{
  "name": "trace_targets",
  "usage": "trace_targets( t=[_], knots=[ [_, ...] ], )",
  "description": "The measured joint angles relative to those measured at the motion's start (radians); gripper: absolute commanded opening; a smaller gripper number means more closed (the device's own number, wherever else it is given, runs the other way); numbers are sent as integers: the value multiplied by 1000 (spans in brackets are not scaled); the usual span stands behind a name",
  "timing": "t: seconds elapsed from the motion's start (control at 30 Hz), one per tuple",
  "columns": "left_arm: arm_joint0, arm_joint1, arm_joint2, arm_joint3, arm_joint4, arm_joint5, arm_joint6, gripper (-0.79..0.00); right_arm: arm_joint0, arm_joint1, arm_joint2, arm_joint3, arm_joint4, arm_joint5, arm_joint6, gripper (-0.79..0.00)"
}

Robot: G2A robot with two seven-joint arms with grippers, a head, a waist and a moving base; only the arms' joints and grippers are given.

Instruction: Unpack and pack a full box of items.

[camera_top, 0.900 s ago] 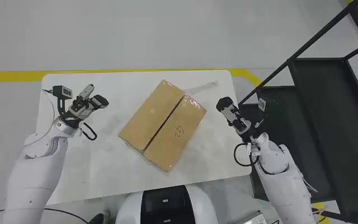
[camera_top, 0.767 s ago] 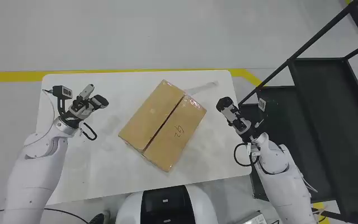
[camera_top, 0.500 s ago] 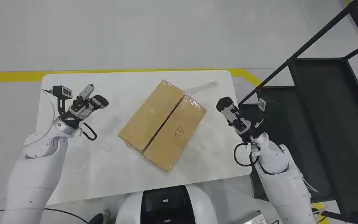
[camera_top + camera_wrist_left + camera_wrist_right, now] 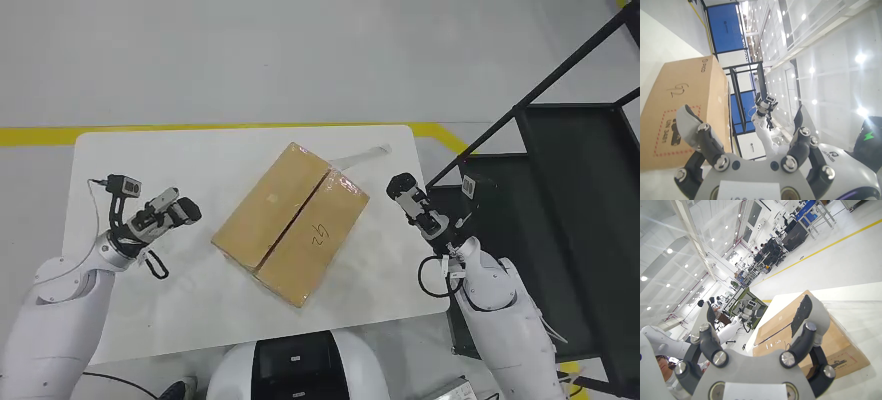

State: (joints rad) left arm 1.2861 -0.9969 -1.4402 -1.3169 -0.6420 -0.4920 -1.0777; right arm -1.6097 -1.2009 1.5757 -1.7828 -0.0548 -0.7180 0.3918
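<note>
A closed brown cardboard box (image 4: 292,222) lies at an angle in the middle of the white table (image 4: 190,300), its top flaps meeting at a taped seam. My left gripper (image 4: 186,210) hovers a short way off the box's left side, open and empty. In the left wrist view the box (image 4: 685,106) stands just beyond the open fingers (image 4: 687,121). My right gripper (image 4: 401,187) sits off the box's right corner, open and empty. The right wrist view has the box (image 4: 810,340) behind its spread fingers (image 4: 806,313).
A strip of clear tape (image 4: 362,155) lies on the table behind the box. A dark metal rack (image 4: 560,190) stands close beside the table's right edge. Bare table lies along the front left and the back.
My left gripper has moved back and slightly to the right, closer to the box's left side. The right arm and the box have stayed put.
</note>
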Motion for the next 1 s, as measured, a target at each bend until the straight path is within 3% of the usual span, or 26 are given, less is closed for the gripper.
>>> trace_targets(
  t=[0.27, 0.5, 0.67, 0.8, 1.0],
  knots=[
    [101, 29, -88, -25, -65, 30, -283, 0, 0, 0, 0, 0, 0, 0, 0, 0],
    [119, 47, -42, -110, 22, 160, -411, 0, 0, 0, 0, 0, 0, 0, 0, 0],
    [69, 44, 67, -89, 22, 209, -460, 0, 0, 0, 0, 0, 0, 0, 0, 0],
    [-2, 36, 170, -41, 49, 206, -456, 0, 0, 0, 0, 0, 0, 0, 0, 0],
    [-92, 17, 248, 54, 16, 164, -415, 0, 0, 0, 0, 0, 0, 0, 0, 0]
  ],
)
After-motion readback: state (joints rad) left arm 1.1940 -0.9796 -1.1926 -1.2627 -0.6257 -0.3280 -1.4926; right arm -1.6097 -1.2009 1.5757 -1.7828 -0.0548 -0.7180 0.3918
